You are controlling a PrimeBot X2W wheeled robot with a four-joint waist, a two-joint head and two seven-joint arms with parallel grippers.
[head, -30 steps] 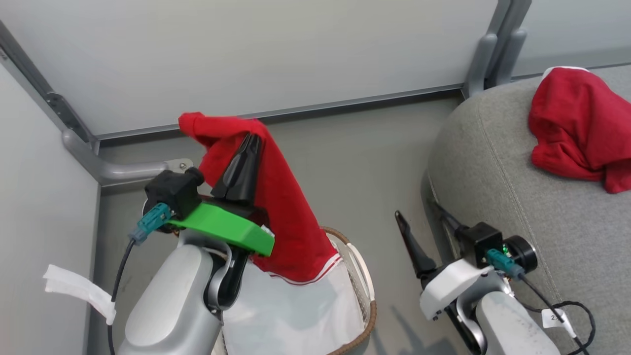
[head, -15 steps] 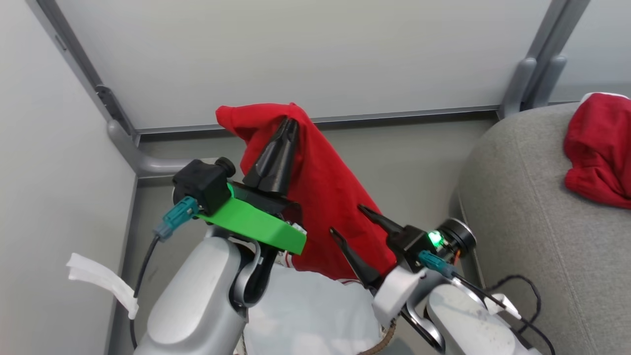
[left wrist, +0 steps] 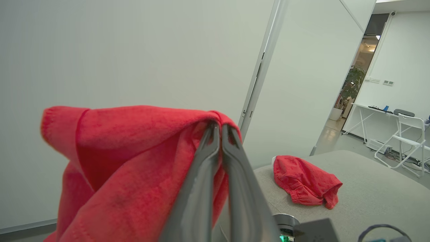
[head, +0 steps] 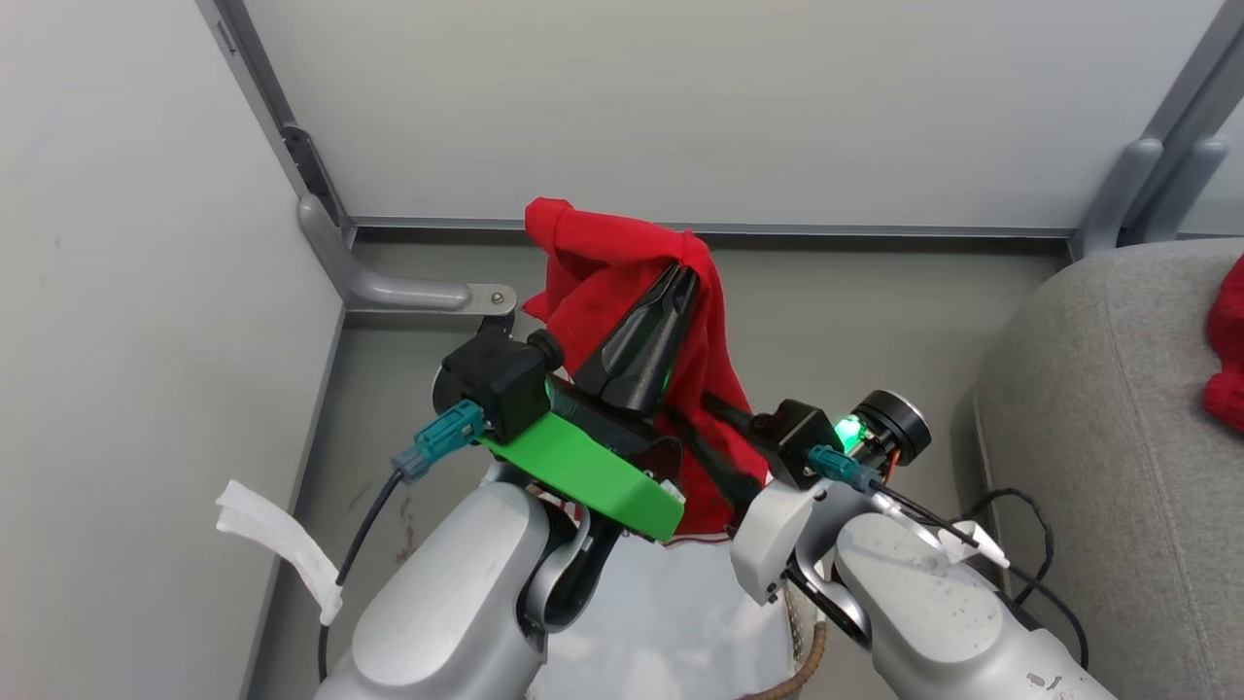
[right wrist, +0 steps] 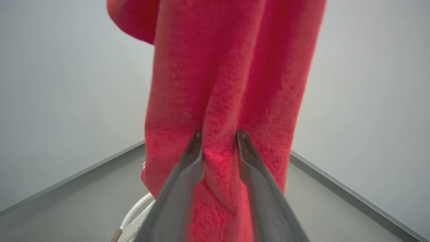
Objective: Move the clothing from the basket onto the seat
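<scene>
A red piece of clothing [head: 622, 262] hangs in the air above the basket [head: 799, 669], whose brown rim and white liner show at the bottom of the head view. My left gripper [head: 683, 274] is shut on the garment's top fold, also seen as left gripper [left wrist: 220, 125]. Lower down, my right gripper [head: 695, 418] reaches into the hanging cloth. In the right wrist view the right gripper [right wrist: 218, 134] pinches a fold of the clothing [right wrist: 231, 67] between its fingertips. The grey seat [head: 1088, 437] is at the right, with a second red garment [left wrist: 302, 183] lying on it.
White partition walls close off the left and far sides, with a grey metal foot [head: 389, 287] in the corner. A strip of white tape [head: 277, 544] hangs off my left arm's cable. Grey floor lies between basket and seat. A cable [head: 1020, 544] loops by my right wrist.
The camera has turned, shifting the scene rightward. My right gripper has come up from beside the seat to the hanging garment and closed in on a fold. The left gripper keeps its hold.
</scene>
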